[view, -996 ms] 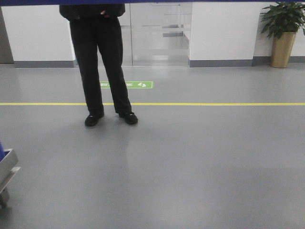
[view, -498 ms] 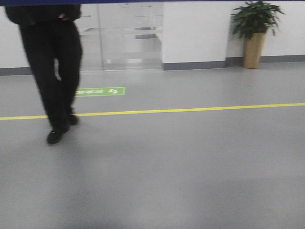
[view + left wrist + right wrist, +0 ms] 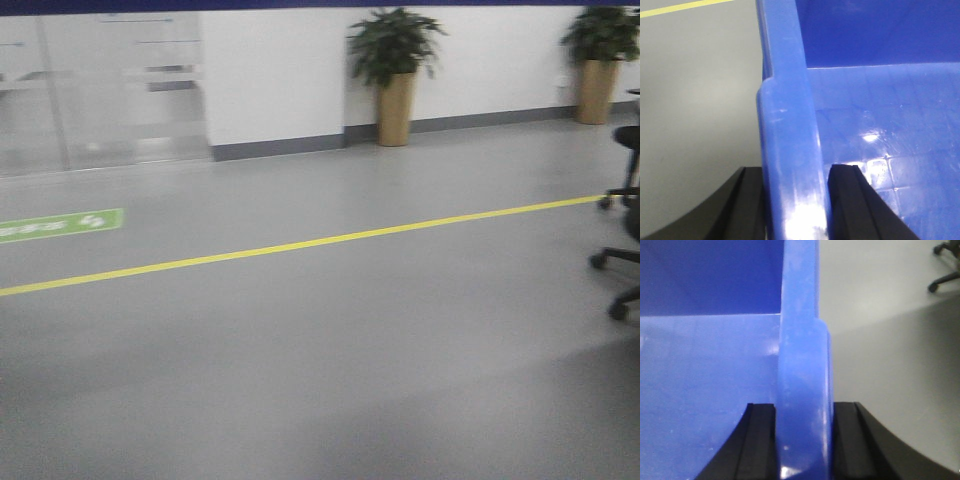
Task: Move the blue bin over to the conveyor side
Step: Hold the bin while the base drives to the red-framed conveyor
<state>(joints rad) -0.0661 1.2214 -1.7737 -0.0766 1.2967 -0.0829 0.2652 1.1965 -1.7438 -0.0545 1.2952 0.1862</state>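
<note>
Where the grey floor (image 3: 330, 380) spreads across the front view, a glass door (image 3: 100, 90) and green sign (image 3: 60, 225) sit at left, a yellow line (image 3: 300, 245) slants across, two plants (image 3: 395, 50) stand by the white wall (image 3: 275, 75), and a chair (image 3: 628, 140) shows at right. The left gripper (image 3: 797, 200) is clamped on the left wall of the bin (image 3: 880, 100), a finger (image 3: 747, 205) on each face; the right gripper (image 3: 804, 440) grips its right wall the same way. Grey floor lies outside both walls.
</note>
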